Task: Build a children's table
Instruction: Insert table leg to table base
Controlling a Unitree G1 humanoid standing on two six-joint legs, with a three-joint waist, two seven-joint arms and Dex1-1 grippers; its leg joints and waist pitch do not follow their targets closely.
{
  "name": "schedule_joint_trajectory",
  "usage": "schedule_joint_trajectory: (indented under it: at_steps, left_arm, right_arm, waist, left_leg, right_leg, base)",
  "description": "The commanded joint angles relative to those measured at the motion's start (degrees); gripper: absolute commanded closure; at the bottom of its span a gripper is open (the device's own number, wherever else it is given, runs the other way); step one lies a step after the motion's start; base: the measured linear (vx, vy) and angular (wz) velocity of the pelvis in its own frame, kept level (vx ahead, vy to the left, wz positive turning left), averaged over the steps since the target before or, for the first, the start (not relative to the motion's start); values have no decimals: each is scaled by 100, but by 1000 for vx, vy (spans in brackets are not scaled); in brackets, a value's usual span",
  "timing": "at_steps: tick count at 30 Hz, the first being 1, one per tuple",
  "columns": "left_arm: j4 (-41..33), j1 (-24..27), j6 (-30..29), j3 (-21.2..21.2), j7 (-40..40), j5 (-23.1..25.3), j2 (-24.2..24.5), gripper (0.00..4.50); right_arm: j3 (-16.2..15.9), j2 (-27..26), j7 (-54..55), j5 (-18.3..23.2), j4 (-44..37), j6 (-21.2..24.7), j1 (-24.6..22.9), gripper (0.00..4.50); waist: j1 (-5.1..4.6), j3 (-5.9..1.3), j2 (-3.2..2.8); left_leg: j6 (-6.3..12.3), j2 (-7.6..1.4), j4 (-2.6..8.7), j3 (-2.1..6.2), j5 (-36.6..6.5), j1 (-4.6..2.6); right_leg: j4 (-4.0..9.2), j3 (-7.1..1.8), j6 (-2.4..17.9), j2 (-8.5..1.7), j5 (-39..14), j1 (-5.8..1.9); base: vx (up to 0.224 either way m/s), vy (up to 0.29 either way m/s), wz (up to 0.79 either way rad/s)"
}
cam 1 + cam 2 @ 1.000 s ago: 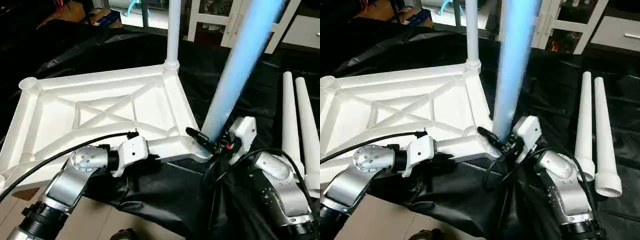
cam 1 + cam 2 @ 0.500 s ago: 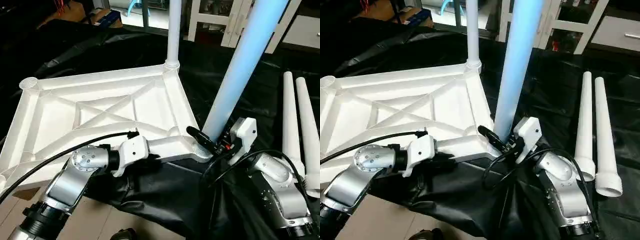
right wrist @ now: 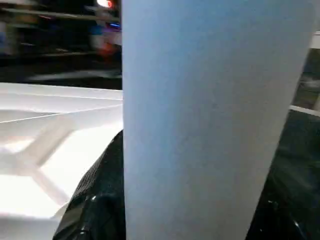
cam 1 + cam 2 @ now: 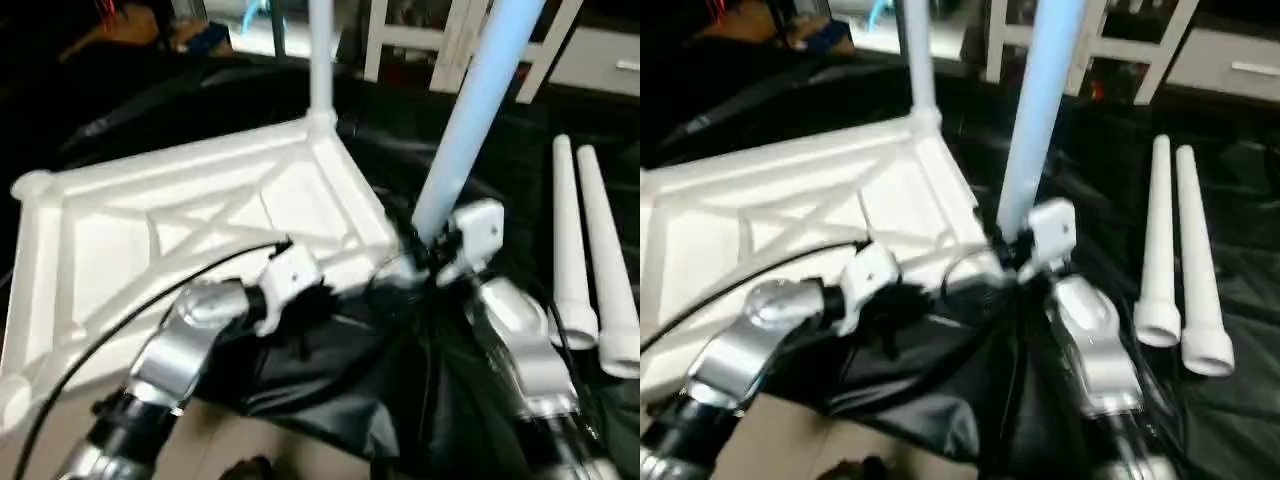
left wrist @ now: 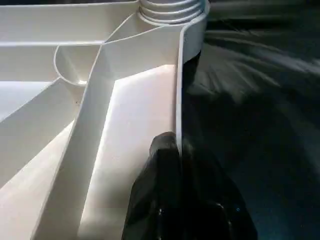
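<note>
Both silver forearms have shifted inward toward the near right corner of the white plastic ribbed tabletop, which is lying underside-up on the black-draped desk. Left gripper is pinching the tabletop's near rim, fingers nearly together. Right gripper is clasping the tilted white tube leg at that corner socket. Far right, two spare white tube legs are lying side by side.

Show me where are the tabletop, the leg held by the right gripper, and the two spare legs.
tabletop (image 4: 120, 205): left eye view, ribbed underside.
held leg (image 4: 465, 130): left eye view, middle of tube.
spare legs (image 4: 1160, 240): right eye view, shaft of the nearer-to-tabletop one.
</note>
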State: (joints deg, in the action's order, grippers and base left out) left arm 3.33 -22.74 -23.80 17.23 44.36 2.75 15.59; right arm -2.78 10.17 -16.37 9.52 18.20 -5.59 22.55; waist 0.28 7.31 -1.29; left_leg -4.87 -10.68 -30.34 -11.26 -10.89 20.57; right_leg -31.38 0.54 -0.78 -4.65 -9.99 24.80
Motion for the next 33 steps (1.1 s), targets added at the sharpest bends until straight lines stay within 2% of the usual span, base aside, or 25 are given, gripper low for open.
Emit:
schedule_joint_trajectory:
  at_steps: [1,3,4,5,6,7,8,10,11,13,15,17,20,24,26,28,29,30,31,32,33]
  left_arm:
    - [186,-65,-257,-68,-601,10,-372,450]
    - [515,-423,-887,-408,-1578,122,-1054,450]
    - [643,-542,-976,-540,-1907,128,-1255,450]
    - [860,-743,-1026,-707,-2391,138,-1550,450]
    - [878,-759,-1019,-717,-2429,139,-1575,450]
    - [1053,-920,-958,-824,-2814,143,-1830,450]
    - [1055,-922,-957,-826,-2819,143,-1834,450]
    - [1122,-999,-920,-849,-2908,135,-1976,450]
    - [1137,-1030,-871,-832,-2855,133,-2023,450]
    - [1093,-1025,-762,-771,-2608,78,-2025,450]
    - [1051,-1005,-781,-752,-2539,72,-2001,450]
    - [950,-896,-693,-654,-2329,-23,-1788,450]
    - [878,-836,-659,-609,-2186,-82,-1679,450]
    - [706,-706,-549,-491,-1724,-180,-1494,450]
    - [622,-654,-543,-414,-1493,-237,-1404,450]
    - [557,-614,-543,-353,-1338,-263,-1327,450]
    - [316,-458,-360,-94,-744,-385,-952,450]
    - [167,-350,-176,37,-373,-450,-696,450]
    - [98,-298,-77,95,-196,-481,-575,450]
    - [-218,-44,321,219,583,-697,-78,450]
    - [-323,42,369,204,815,-753,141,450]
  right_arm:
    - [-3,-57,503,-413,1213,471,-221,264]
    - [192,-324,1243,-468,1966,414,286,264]
    - [246,-395,1441,-467,2188,397,431,264]
    - [337,-513,1782,-457,2551,358,672,264]
    - [341,-523,1805,-457,2581,354,693,264]
    - [377,-622,2013,-462,2893,296,909,264]
    - [377,-624,2016,-462,2897,295,912,264]
    - [378,-685,2099,-508,3145,211,1075,264]
    - [369,-715,2111,-551,3263,148,1163,264]
    - [363,-753,2091,-640,3411,-7,1290,264]
    - [381,-761,2077,-658,3473,-96,1328,264]
    - [588,-784,1853,-447,3650,-286,1384,264]
    - [655,-765,1670,-361,3719,-315,1408,264]
    - [703,-723,1330,-296,3803,-302,1462,264]
    - [718,-707,1139,-239,3814,-276,1482,264]
    - [704,-685,962,-200,3773,-233,1482,264]
    - [630,-588,370,-144,3624,-89,1445,264]
    - [555,-496,-3,-108,3454,29,1376,264]
    - [517,-449,-177,-91,3365,88,1339,264]
    - [311,-176,-959,24,2844,445,1097,264]
    - [187,14,-1359,130,2467,669,915,264]
  waist:
    - [-6,-190,71]
    - [-37,-191,92]
    - [-17,-195,87]
    - [-12,-225,116]
    - [-6,-228,112]
    - [3,-259,155]
    - [-4,-251,151]
    - [5,-269,152]
    - [13,-294,174]
    - [16,-329,170]
    - [13,-344,178]
    - [12,-354,169]
    - [-7,-344,186]
    - [-36,-326,175]
    - [-49,-326,170]
    - [-59,-329,157]
    - [-57,-337,167]
    - [-82,-338,174]
    - [-64,-334,160]
    - [-75,-331,144]
    - [-80,-308,114]
  left_leg:
    - [114,-176,387,69,-1734,-8]
    - [146,-150,350,24,-1678,-22]
    - [136,-148,343,21,-1683,-38]
    - [185,-134,313,5,-1617,-36]
    - [236,-122,311,-3,-1591,-35]
    - [332,-118,297,-4,-1519,-16]
    - [377,-112,303,3,-1529,6]
    - [473,-112,299,13,-1535,8]
    - [528,-118,283,11,-1389,10]
    - [666,-124,261,12,-1060,30]
    - [758,-121,238,0,-933,32]
    - [858,-125,227,-4,-813,32]
    - [937,-130,226,-10,-857,45]
    - [862,-151,244,-2,-1029,42]
    - [825,-162,248,0,-1033,52]
    - [767,-170,244,-4,-980,33]
    - [766,-167,240,-3,-926,42]
    - [815,-172,247,14,-908,85]
    - [833,-160,240,27,-898,72]
    - [872,-171,236,18,-896,51]
    - [851,-199,249,4,-834,42]
  right_leg:
    - [385,-140,719,-201,-2203,-144]
    - [380,-135,893,-176,-1951,-140]
    - [386,-128,898,-183,-1993,-143]
    - [377,-127,912,-174,-1892,-157]
    - [385,-107,940,-165,-1794,-162]
    - [364,-102,917,-174,-1667,-188]
    - [366,-92,907,-175,-1690,-197]
    - [380,-68,838,-189,-1785,-202]
    - [359,-72,856,-194,-1622,-210]
    - [302,-55,978,-189,-1104,-241]
    - [273,-50,1088,-183,-829,-254]
    - [238,-44,1196,-182,-580,-268]
    - [234,-34,1295,-186,-555,-285]
    - [267,-33,1302,-200,-928,-283]
    - [257,-35,1329,-199,-916,-289]
    - [247,-43,1351,-189,-831,-282]
    - [230,-45,1391,-191,-728,-301]
    - [204,-49,1408,-199,-641,-334]
    - [212,-40,1389,-187,-620,-342]
    - [216,-49,1412,-177,-566,-323]
    - [200,-65,1444,-164,-443,-316]
  base:
    - [0,0,0]
    - [0,0,0]
    - [0,0,0]
    - [0,0,0]
    - [0,0,0]
    - [0,0,0]
    - [0,0,0]
    - [0,0,0]
    - [0,0,0]
    - [0,0,0]
    - [0,0,0]
    - [0,0,0]
    - [0,0,0]
    - [0,0,0]
    - [0,0,0]
    - [0,0,0]
    - [0,0,0]
    - [0,0,0]
    - [0,0,0]
    - [27,-50,-6]
    - [0,0,0]
